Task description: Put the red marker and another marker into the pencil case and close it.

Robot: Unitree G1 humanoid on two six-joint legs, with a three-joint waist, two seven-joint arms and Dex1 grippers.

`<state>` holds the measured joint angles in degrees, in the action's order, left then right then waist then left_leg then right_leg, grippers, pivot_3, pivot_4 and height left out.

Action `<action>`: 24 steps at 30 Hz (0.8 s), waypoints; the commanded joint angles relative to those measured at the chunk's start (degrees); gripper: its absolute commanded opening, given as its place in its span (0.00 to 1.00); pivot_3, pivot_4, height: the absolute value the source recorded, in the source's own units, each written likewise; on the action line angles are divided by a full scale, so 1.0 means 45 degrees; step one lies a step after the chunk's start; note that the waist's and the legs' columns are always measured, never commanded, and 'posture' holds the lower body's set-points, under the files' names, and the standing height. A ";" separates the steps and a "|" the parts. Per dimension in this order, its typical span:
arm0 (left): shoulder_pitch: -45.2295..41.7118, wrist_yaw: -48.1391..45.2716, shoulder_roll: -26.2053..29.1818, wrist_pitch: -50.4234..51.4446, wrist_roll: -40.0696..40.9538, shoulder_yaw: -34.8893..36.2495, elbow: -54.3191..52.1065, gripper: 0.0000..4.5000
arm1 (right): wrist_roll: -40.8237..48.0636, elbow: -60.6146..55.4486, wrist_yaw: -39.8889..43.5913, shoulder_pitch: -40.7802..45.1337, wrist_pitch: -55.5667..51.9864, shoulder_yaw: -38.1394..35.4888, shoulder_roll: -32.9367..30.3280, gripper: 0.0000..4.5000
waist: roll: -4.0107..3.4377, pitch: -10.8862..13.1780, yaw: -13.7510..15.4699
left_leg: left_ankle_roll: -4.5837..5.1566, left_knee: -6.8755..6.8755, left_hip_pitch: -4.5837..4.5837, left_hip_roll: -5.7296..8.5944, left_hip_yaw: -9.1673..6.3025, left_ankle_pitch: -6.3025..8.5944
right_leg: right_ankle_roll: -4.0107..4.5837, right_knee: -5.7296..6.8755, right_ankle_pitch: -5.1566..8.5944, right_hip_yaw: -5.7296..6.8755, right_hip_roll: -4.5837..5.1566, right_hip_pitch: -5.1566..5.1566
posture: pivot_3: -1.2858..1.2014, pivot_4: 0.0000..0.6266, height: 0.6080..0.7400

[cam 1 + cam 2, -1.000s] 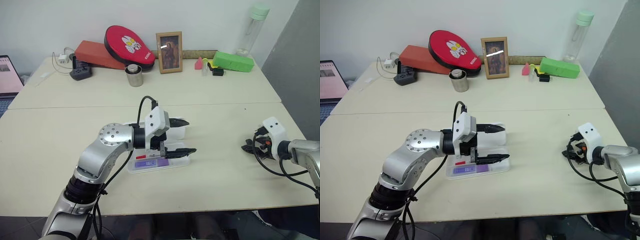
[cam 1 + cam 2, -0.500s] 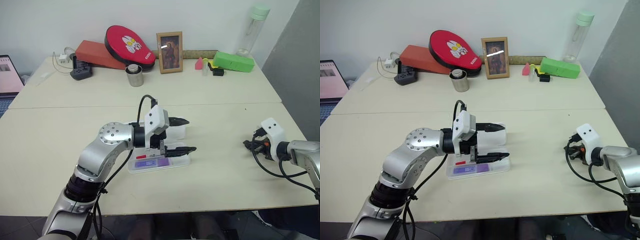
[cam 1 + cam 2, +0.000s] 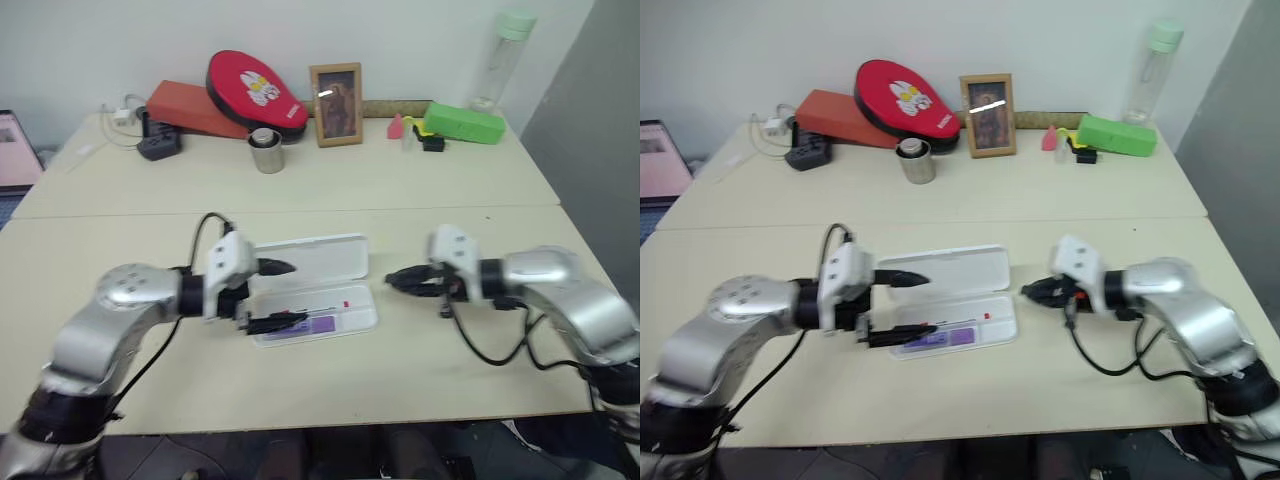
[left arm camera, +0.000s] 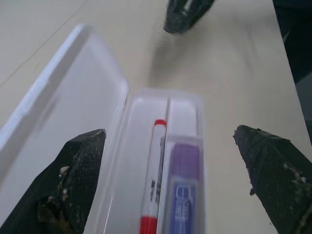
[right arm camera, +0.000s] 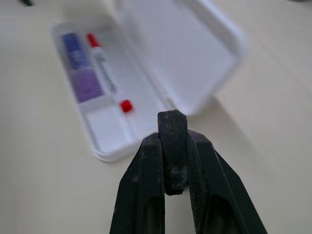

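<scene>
The pencil case (image 3: 322, 260) lies open in the middle of the near table, its lid flat on the far side. In its tray lie the red marker (image 4: 155, 180) and, beside it on the near side, the purple marker (image 4: 184, 190). Both also appear in the right wrist view, the red marker (image 5: 104, 73) next to the purple marker (image 5: 79, 66). My left gripper (image 3: 290, 293) stands open at the case's left end, one finger over the lid and one over the tray's near edge. At the case's right end, just off the tray, my right gripper (image 3: 392, 279) is shut on a small dark thing.
Along the back of the far table stand a bright green box (image 3: 465, 123), a tall bottle (image 3: 500, 55), a framed picture (image 3: 337, 90), a metal cup (image 3: 267, 152), a red oval pouch (image 3: 255, 90) on an orange-red box (image 3: 185, 108), and a charger (image 3: 160, 145). A laptop (image 3: 15, 150) sits at far left.
My left gripper has drawn back to the left end of the case, still open. My right arm has swung in from the table's right side to the case's right end.
</scene>
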<state>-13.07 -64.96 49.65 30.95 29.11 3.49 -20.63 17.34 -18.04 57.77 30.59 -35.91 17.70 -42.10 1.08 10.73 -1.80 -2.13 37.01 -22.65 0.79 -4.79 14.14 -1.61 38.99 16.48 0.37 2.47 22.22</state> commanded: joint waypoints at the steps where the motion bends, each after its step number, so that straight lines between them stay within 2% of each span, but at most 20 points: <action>1: 0.0863 -0.0091 0.0582 0.0163 0.0585 0.1283 -0.0961 1.00 | -0.0820 0.0710 0.0452 0.0759 0.0804 0.1100 0.0604 0.06 | 0.0004 -0.0002 0.0050 | 0.0000 0.0002 -0.0003 -0.0001 -0.0001 0.0000 | 0.0000 -0.0001 0.0000 0.0007 0.0000 -0.0001 | 0.52 0.24 1.00; 5: 0.1656 0.0101 0.0784 0.0478 0.1020 0.1910 -0.1624 1.00 | -0.1229 0.1438 0.0692 0.1065 0.1138 0.1710 0.1279 0.06 | 0.0009 -0.0004 0.0072 | -0.0002 0.0004 -0.0010 -0.0014 -0.0003 0.0001 | 0.0002 -0.0005 -0.0001 0.0010 0.0002 0.0000 | 0.52 0.24 1.00; 16: 0.2447 0.0982 0.0819 0.0953 0.1393 0.2583 -0.2497 1.00 | -0.2066 0.2241 0.1581 0.1212 0.1589 0.2347 0.1505 0.06 | 0.0008 -0.0004 0.0040 | -0.0003 0.0000 0.0005 -0.0061 0.0004 0.0001 | 0.0029 0.0000 -0.0014 0.0005 -0.0051 0.0007 | 0.52 0.24 1.00; 18: 0.2461 0.1100 0.0856 0.0905 0.1284 0.2535 -0.2492 1.00 | -0.2185 0.2338 0.1656 0.1262 0.1545 0.2383 0.1583 0.22 | 0.0008 -0.0004 0.0040 | -0.0003 0.0000 0.0007 -0.0067 0.0007 0.0001 | 0.0033 0.0000 -0.0015 0.0003 -0.0058 0.0006 | 0.52 0.24 1.00; 19: 0.2454 0.1142 0.0869 0.0898 0.1281 0.2518 -0.2507 1.00 | -0.2243 0.2400 0.1663 0.1285 0.1553 0.2384 0.1629 0.23 | 0.0008 -0.0004 0.0040 | -0.0003 -0.0001 0.0008 -0.0068 0.0007 0.0001 | 0.0034 0.0000 -0.0016 0.0001 -0.0059 0.0007 | 0.52 0.24 1.00; 24: 0.2404 0.1255 0.0908 0.0920 0.1374 0.2473 -0.2524 1.00 | -0.2149 0.2392 0.1794 0.1404 0.1517 0.2138 0.1863 0.52 | 0.0008 -0.0004 0.0040 | -0.0004 -0.0001 0.0010 -0.0072 0.0009 0.0002 | 0.0038 0.0000 -0.0017 0.0000 -0.0064 0.0007 | 0.52 0.24 1.00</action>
<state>-1.87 -59.49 52.73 35.46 34.99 13.61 -30.25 7.28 -6.27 65.16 35.32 -29.55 28.39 -34.23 1.11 10.72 -1.61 -2.14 37.01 -22.61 0.46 -4.76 14.15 -1.43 38.99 16.40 0.38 2.18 22.25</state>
